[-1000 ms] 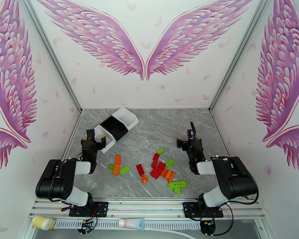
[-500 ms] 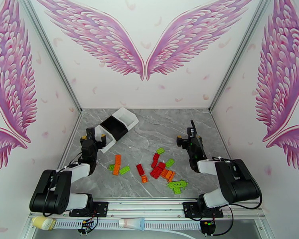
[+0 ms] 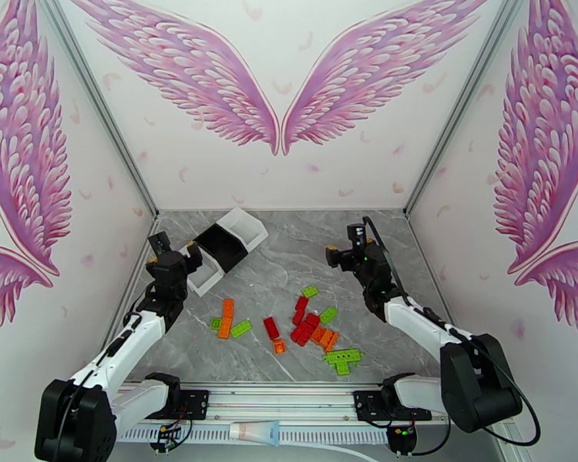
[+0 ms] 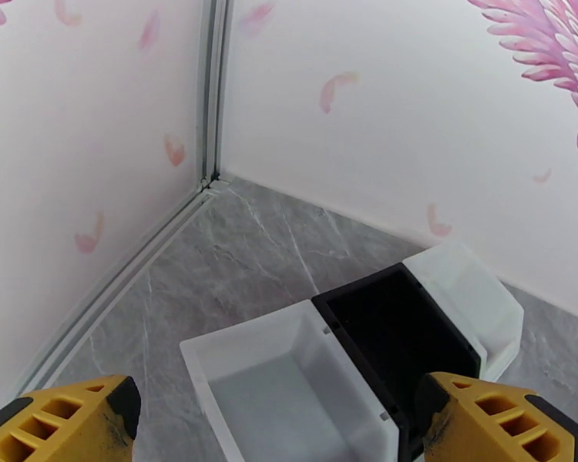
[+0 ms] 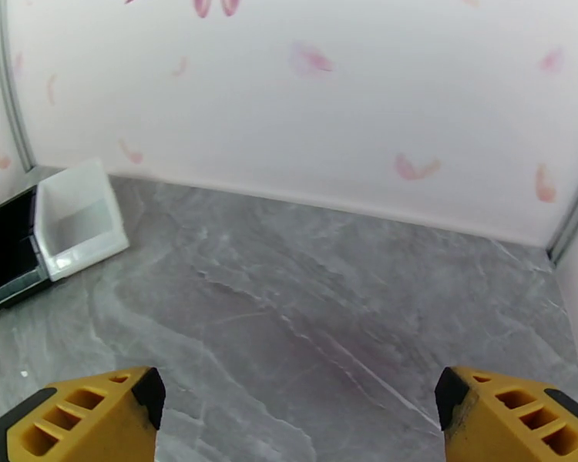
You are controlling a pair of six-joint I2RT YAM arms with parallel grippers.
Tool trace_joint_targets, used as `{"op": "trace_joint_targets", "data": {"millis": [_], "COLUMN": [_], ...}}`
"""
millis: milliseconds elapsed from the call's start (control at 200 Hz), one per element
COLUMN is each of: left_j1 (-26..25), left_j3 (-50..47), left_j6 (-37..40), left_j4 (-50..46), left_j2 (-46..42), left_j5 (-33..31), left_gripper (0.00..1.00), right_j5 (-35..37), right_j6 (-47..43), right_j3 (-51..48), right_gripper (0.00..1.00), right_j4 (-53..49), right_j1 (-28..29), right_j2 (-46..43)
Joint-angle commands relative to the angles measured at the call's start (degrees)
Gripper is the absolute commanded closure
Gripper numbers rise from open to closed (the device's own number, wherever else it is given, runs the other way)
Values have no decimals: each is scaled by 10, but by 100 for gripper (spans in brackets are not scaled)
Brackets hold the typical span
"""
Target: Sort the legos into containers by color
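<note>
Left gripper [image 3: 177, 249], spread wide, hovers apparently over the containers [image 3: 250, 234]; right gripper [image 3: 344, 245], equally wide and empty, hangs beyond the scattered legos [image 3: 308, 326].

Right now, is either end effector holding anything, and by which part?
Nothing held. Left end effector and right end effector are both open and empty.

Between the wide-spread yellow fingertips [image 4: 65, 421] of the left gripper [image 4: 277, 429], the containers [image 4: 321, 316] sit on the grey table [image 4: 235, 256], seemingly empty, though the black middle one is dim.
</note>
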Motion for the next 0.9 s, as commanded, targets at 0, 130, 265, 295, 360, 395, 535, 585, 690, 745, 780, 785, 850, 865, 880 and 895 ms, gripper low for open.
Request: {"op": "trace_joint_targets", "data": {"millis": [0, 130, 265, 295, 360, 395, 535, 585, 690, 745, 780, 785, 850, 865, 880, 895], "left_j1": [-17, -33, -43, -45, -50, -53, -58, -59, -58, -57, -58, -57, -58, -58, -58, -58], "left_j3": [55, 127, 209, 226, 259, 277, 337, 375, 401, 409, 415, 415, 425, 427, 430, 431], "left_j6": [-117, -176, -215, -226, -242, -252, -279, -287, -292, -295, -298, -298, -301, -303, -304, -304], "left_j4": [-123, -191, -256, -271, -296, -309, -355, -374, -384, -381, -381, -381, -382, -382, -383, -382], "left_j2": [41, 114, 196, 214, 251, 269, 335, 358, 399, 418, 427, 429, 446, 449, 452, 455], "left_j5": [-43, -36, -5, 2, 15, 19, 40, 43, 43, 45, 47, 47, 50, 51, 52, 52], "left_gripper": [1, 1, 1, 1, 1, 1, 1, 1, 6, 8, 10, 10, 12, 13, 13, 14], "right_j5": [-28, -31, -29, -26, -23, -21, -24, -28, -32, -34, -34, -34, -37, -37, -38, -38], "right_j6": [-5, -7, -14, -18, -27, -29, -22, -20, -13, -8, -6, -6, -4, -4, -3, -3], "right_j3": [38, 65, 83, 86, 89, 92, 100, 102, 102, 104, 104, 105, 107, 107, 108, 108], "right_gripper": [1, 1, 1, 1, 1, 1, 1, 1, 1, 1, 1, 1, 1, 1, 1, 1], "right_j4": [-46, -59, -70, -72, -72, -73, -72, -72, -68, -67, -67, -67, -68, -69, -69, -69], "right_j1": [43, 99, 146, 154, 169, 176, 190, 194, 200, 203, 204, 204, 206, 206, 207, 206], "right_j2": [-1, 13, 31, 35, 45, 50, 61, 64, 71, 75, 77, 77, 80, 81, 81, 81]}}
